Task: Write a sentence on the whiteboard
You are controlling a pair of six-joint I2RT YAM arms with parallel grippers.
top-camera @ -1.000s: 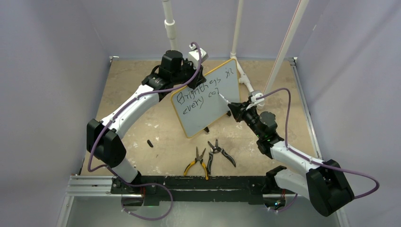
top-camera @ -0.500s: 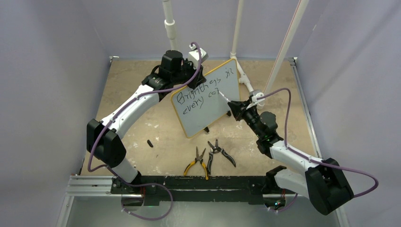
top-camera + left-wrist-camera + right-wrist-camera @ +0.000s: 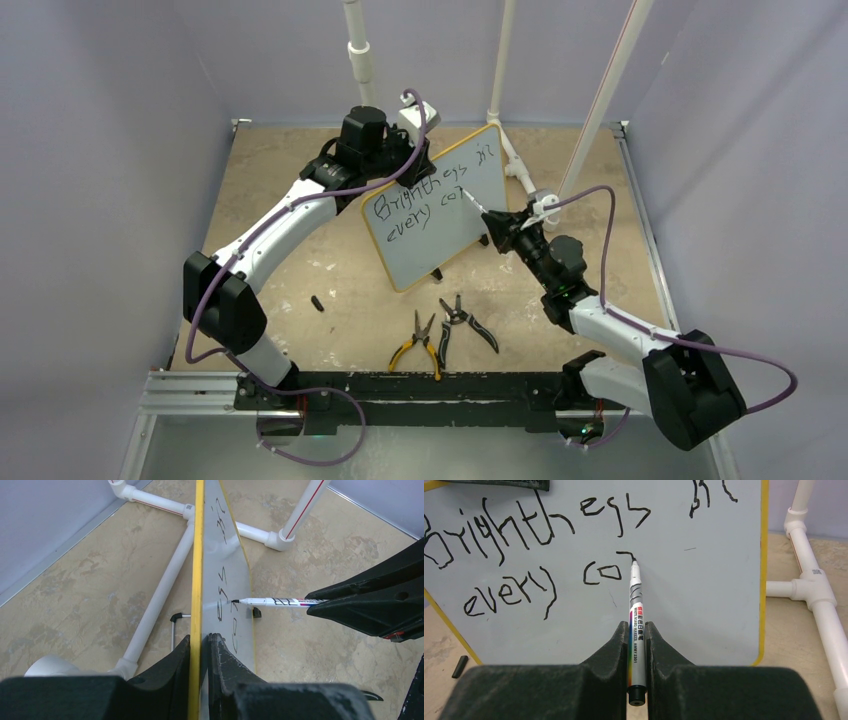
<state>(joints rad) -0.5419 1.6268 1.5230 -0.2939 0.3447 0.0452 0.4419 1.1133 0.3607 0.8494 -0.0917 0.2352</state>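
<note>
The whiteboard, white with a yellow rim, stands tilted at the table's middle. My left gripper is shut on its top edge; in the left wrist view the fingers clamp the yellow rim. The sentence reads "Brightness in" above "every co" plus a fresh hooked stroke. My right gripper is shut on a silver marker, and its black tip touches the whiteboard on that stroke. The marker also shows in the left wrist view and the top view.
Two pairs of pliers lie in front of the board, yellow-handled and black-handled. A small black cap lies to the left. White PVC pipes stand behind the board, and a small black foot shows at its base.
The right gripper has crept slightly up, and the marker has gone back up the hooked stroke after "co". The left arm and the board have held still.
</note>
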